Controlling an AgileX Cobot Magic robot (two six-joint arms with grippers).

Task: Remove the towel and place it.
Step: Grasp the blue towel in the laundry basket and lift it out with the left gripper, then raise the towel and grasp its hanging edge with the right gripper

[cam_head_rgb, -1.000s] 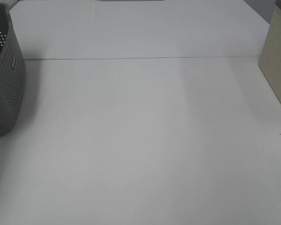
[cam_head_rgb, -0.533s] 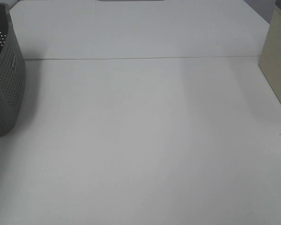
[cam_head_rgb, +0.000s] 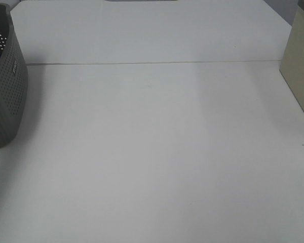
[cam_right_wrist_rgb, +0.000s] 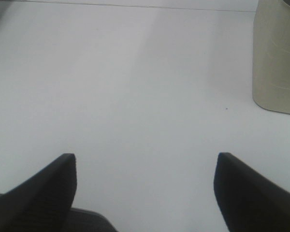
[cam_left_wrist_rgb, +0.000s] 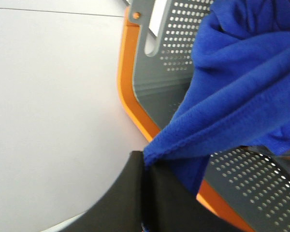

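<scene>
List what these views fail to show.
Towel: left wrist view crops it at the frame edge; full extent unseen.
Basket: cropped by the high view's left edge; its wall hides the contents.
Beige bin: cropped at the right edge; inside unseen.
Left gripper, right gripper: outside the high view.

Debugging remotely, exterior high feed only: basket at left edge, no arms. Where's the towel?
Observer: In the left wrist view, the left end effector is shut on the hem of the towel.
Operator: Out of the basket?
Observer: Cannot tell; it bunches across the orange rim and perforated wall of the basket.
Operator: Right arm?
Observer: The right end effector is open and empty over bare table, near a beige container.
</scene>
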